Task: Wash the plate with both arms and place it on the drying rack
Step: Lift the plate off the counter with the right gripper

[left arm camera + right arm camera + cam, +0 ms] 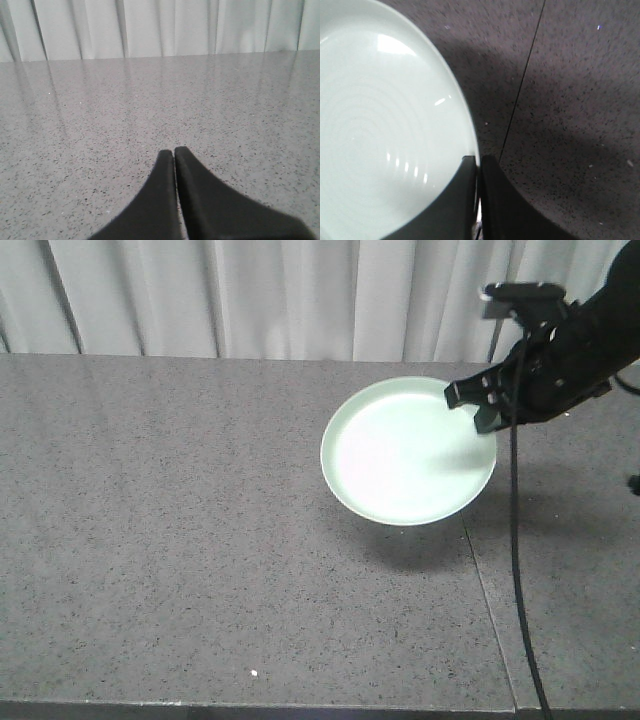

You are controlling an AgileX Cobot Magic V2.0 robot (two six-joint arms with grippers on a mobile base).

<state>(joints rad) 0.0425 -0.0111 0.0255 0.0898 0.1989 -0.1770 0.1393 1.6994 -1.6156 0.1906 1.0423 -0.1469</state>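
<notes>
The big grey speckled bench (150, 540) fills most of the room in front of me, with a pale curtain (250, 290) hanging behind it. Over the bench, toward the right, is the round mint-green plate (400, 455). It throws a dark shadow (420, 540) just under itself, so I think it is lifted a little off the bench and not lying on it. The black right arm (570, 350) reaches in from 2 o'clock, and a thin black cable (517, 540) hangs down from it. The right fingers (472, 172) are squeezed onto the plate's rim, one above and one below. In the front view they pinch it at about 2 o'clock on the plate, so the plate spreads away from them toward 8 o'clock. The plate is round, so it has no long side to line up. The left fingers (169, 165) are pressed together with nothing between them, and they look out over bare bench only. I cannot tell how far they are from the plate, so the right arm is clearly the one closer to it. I see no sink and no drying rack in any view.
</notes>
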